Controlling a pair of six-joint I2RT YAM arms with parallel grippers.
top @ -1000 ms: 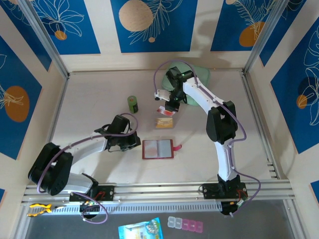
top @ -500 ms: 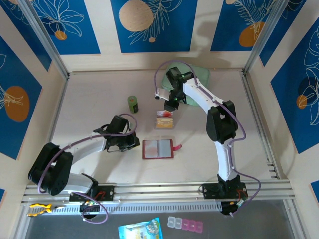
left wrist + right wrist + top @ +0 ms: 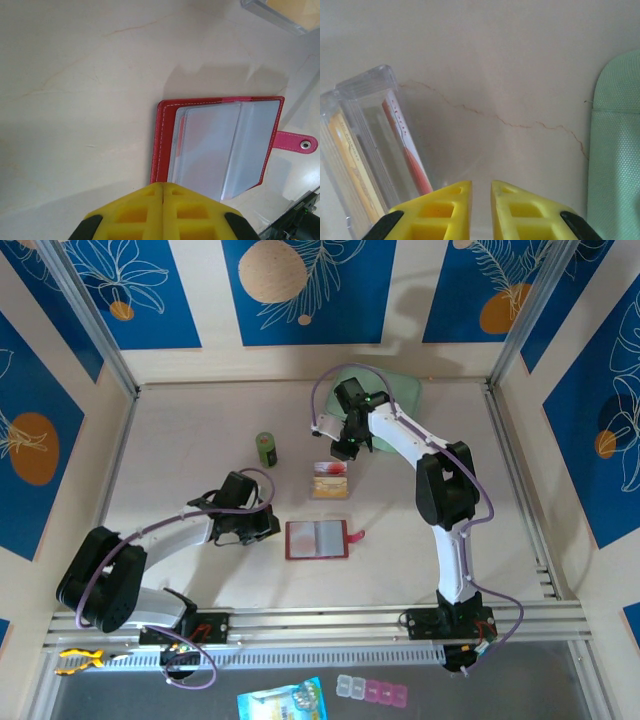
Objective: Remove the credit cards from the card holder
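Two thin cards (image 3: 406, 150) seemingly stand in clear box (image 3: 366, 90).

Left arm (image 3: 165, 532): it is folded back on itself, the upper link swung out to the left and the forearm reached forward and to the right, kept low. The left gripper (image 3: 266, 526) is pointed to the right, close over the surface. In the left wrist view its yellow fingers (image 3: 131, 212) are pressed together — only a thin seam is seen between them.

Right arm (image 3: 447, 495): it is raised upright, bent at the elbow, and the forearm is stretched far forward and to the left. The right gripper (image 3: 341, 447) is angled downward at the far end. In the right wrist view its two fingertips are parted by a narrow gap — the tips are not touching.
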